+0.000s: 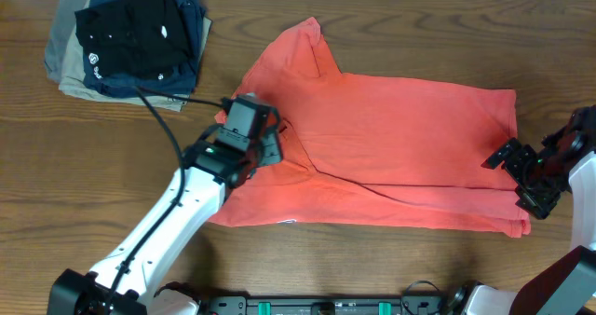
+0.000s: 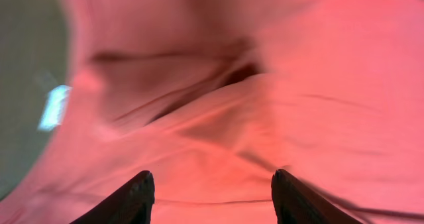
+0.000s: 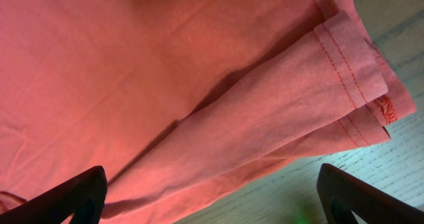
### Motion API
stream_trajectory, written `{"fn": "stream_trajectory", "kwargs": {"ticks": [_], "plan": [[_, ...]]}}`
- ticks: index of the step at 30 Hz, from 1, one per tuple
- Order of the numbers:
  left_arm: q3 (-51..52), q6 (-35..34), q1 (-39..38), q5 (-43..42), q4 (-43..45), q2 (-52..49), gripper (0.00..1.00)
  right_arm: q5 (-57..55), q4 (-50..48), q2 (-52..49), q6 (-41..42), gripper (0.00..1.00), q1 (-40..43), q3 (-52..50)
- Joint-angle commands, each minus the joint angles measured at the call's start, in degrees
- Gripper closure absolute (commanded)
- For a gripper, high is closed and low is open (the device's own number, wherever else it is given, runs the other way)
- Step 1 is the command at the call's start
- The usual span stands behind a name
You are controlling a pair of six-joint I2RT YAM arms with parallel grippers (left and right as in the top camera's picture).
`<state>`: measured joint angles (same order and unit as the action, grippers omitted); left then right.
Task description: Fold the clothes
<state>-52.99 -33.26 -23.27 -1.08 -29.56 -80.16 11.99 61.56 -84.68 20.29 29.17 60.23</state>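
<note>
The coral-red T-shirt (image 1: pixel 391 147) lies spread across the middle of the wooden table, lettering hidden, with folds along its front edge. My left gripper (image 1: pixel 265 140) hovers over the shirt's left part, near the sleeve; in the left wrist view its fingers (image 2: pixel 212 191) are open with red cloth (image 2: pixel 265 85) between and below them. My right gripper (image 1: pixel 517 175) is at the shirt's right hem, open. The right wrist view shows the fingers (image 3: pixel 212 191) wide apart over the stitched hem layers (image 3: pixel 344 71) and the table edge of the cloth.
A stack of folded garments, black and navy (image 1: pixel 140 35) on khaki (image 1: pixel 65 54), sits at the back left corner. A black cable (image 1: pixel 163 119) runs from the left arm past the stack. Bare wood (image 1: pixel 93 184) lies left and in front of the shirt.
</note>
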Motion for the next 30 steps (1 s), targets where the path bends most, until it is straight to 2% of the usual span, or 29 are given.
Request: {"fn": "stream_trajectory", "kwargs": {"ticks": [1, 3, 7, 12, 19, 24, 30], "plan": [[-0.6, -1.4, 4.1, 1.6, -2.4, -1.9, 0.41, -0.2, 0.0, 0.0, -1.3, 0.01, -0.7, 0.0], [-0.6, -1.1, 7.0, 1.5, -3.2, -3.6, 0.41, -0.2, 0.2, 0.0, -1.3, 0.01, -0.7, 0.0], [-0.6, 5.6, 10.6, -3.3, -2.8, -7.5, 0.41, -0.2, 0.1, 0.0, -1.3, 0.01, -0.7, 0.0], [-0.6, 10.3, 12.0, -7.5, -0.4, -11.7, 0.42, -0.2, 0.1, 0.0, -1.3, 0.01, -0.7, 0.0], [-0.6, 12.4, 11.8, -7.5, 3.3, -12.3, 0.43, -0.2, 0.0, 0.0, -1.3, 0.01, -0.7, 0.0], [-0.6, 14.2, 11.9, -7.3, 4.8, -12.3, 0.51, -0.2, 0.0, 0.0, -1.3, 0.01, -0.7, 0.0], [-0.6, 14.6, 12.0, -6.1, 5.5, -12.7, 0.51, -0.2, 0.0, 0.0, -1.3, 0.01, -0.7, 0.0]]}}
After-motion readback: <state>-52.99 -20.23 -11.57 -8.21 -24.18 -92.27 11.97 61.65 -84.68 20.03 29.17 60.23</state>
